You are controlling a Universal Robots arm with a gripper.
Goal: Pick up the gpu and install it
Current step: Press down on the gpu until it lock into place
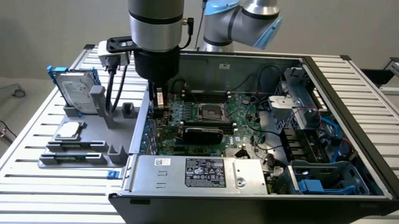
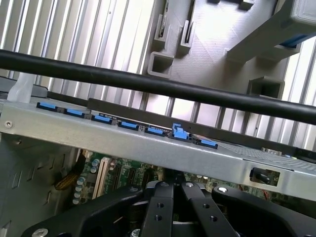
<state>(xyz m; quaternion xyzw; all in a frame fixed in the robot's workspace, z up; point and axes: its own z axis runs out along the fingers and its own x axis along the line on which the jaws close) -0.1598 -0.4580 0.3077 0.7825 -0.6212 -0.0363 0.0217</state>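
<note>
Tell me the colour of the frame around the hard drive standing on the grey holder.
Blue. The hard drive frame shows best in the exterior view.

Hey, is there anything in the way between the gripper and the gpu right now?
Nothing visible is. The gripper, jaws shut, hangs inside the case at the exterior view's left. The gpu sits just beside it, low on the motherboard, with no cable or part between them. They do not touch.

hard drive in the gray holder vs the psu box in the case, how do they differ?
The hard drive stands upright on edge in the gray holder outside the computer case; the power supply lies flat inside the case. The drive sits in a blue frame; the supply is a bigger, bare box. Both are silver metal with printed labels.
</note>
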